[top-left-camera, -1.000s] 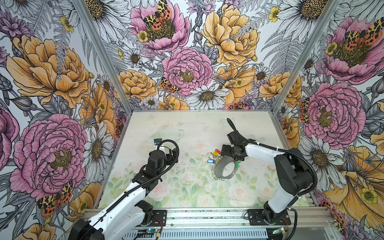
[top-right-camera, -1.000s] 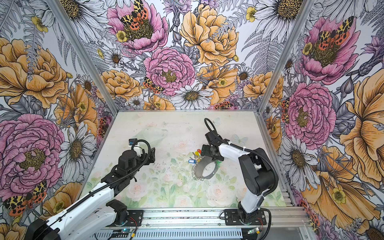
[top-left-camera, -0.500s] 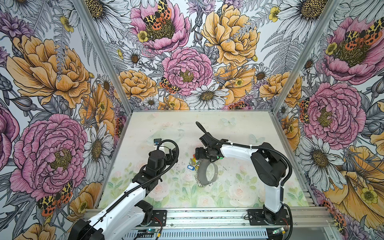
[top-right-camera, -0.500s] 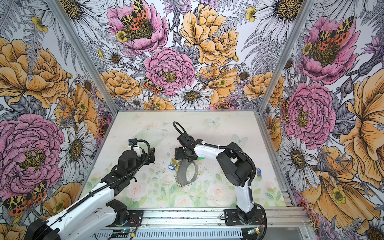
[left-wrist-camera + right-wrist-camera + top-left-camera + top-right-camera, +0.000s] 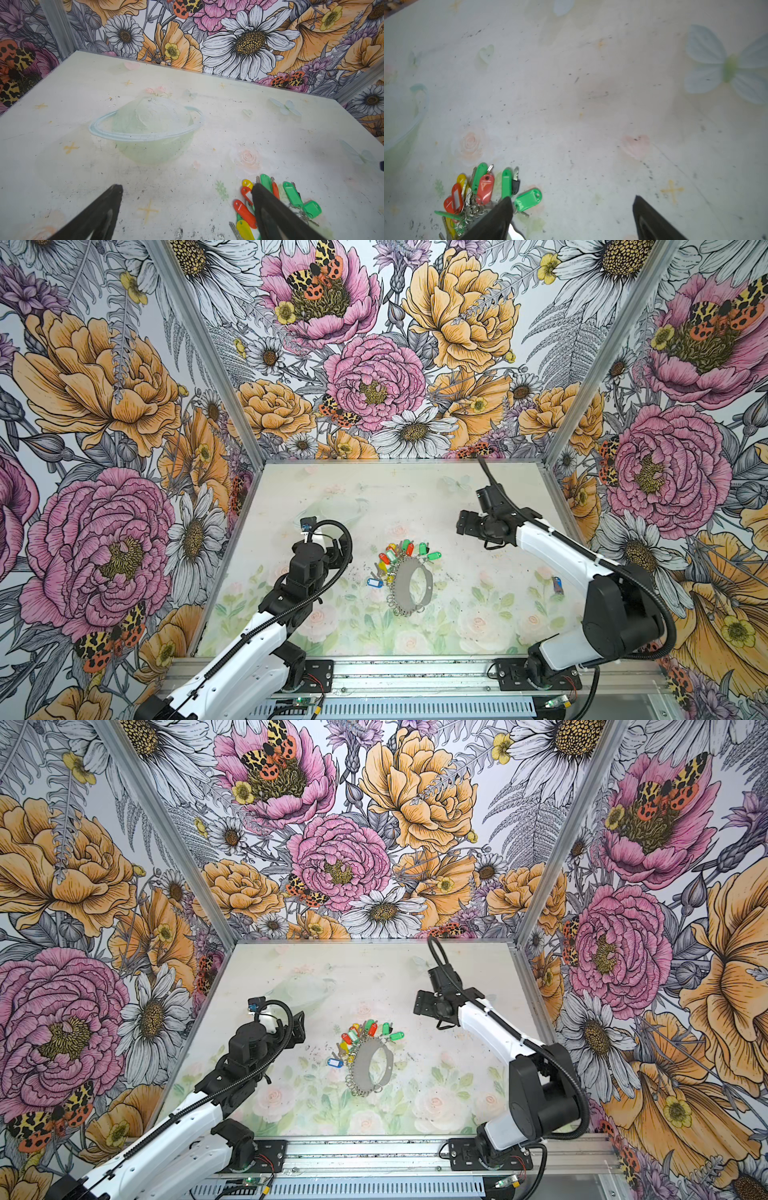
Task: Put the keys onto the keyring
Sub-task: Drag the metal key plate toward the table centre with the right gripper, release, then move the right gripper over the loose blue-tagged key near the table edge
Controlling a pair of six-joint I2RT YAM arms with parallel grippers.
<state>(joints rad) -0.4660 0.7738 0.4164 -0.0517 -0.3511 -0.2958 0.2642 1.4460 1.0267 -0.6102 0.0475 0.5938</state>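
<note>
While most keys (image 5: pixel 405 553) seemed on the keyring (image 5: pixel 401 593), one blue tag (image 5: pixel 557 585) lay well apart. I saw both jaws spread, empty.

One grey oval keyring (image 5: pixel 401 589) lies on one counter (image 5: pixel 332 497). Twelve plastic tags show. Four green key tags (image 5: pixel 506 182), three red key tags (image 5: pixel 485 189) and three yellow key tags (image 5: pixel 462 179) cluster from ten to one o'clock of the keyring. One blue key tag (image 5: pixel 373 581) sits just beside it at nine o'clock, and a second blue key tag (image 5: pixel 557 585) lies well apart at three o'clock. One black-headed key (image 5: pixel 515 186) is among them. The silver rings (image 5: pixel 405 611) fringing the keyring are too many to count. There are two robot arms, a left arm (image 5: pixel 266 639) and a right arm (image 5: pixel 552 547).
</note>
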